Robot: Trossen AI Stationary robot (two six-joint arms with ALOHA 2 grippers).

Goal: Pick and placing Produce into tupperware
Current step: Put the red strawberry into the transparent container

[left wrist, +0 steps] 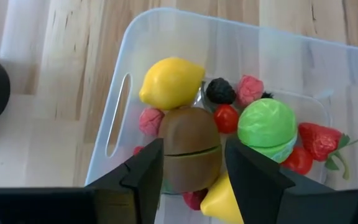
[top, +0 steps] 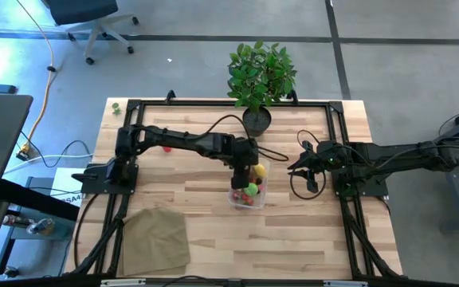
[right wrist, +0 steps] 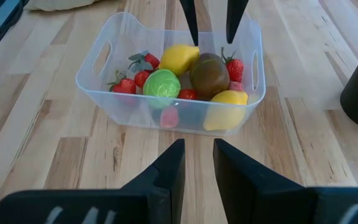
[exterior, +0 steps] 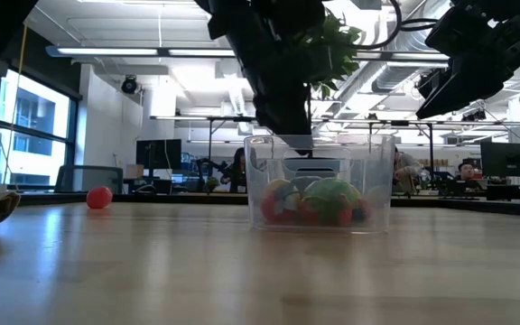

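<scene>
On the pale wooden slatted table [top: 198, 199], we are watching the left gripper [left wrist: 191, 165] hanging over the small clear plastic tupperware [right wrist: 104, 93], jaws parted, empty, straddling a brown kiwi-like toy [left wrist: 188, 146] lying among the produce. The right gripper [right wrist: 197, 155] is waiting nearby, jaws narrowly parted. One small red ball [exterior: 98, 198], probably a tomato, is sitting apart; light, hard, roll-prone, best pinched across its middle.
</scene>
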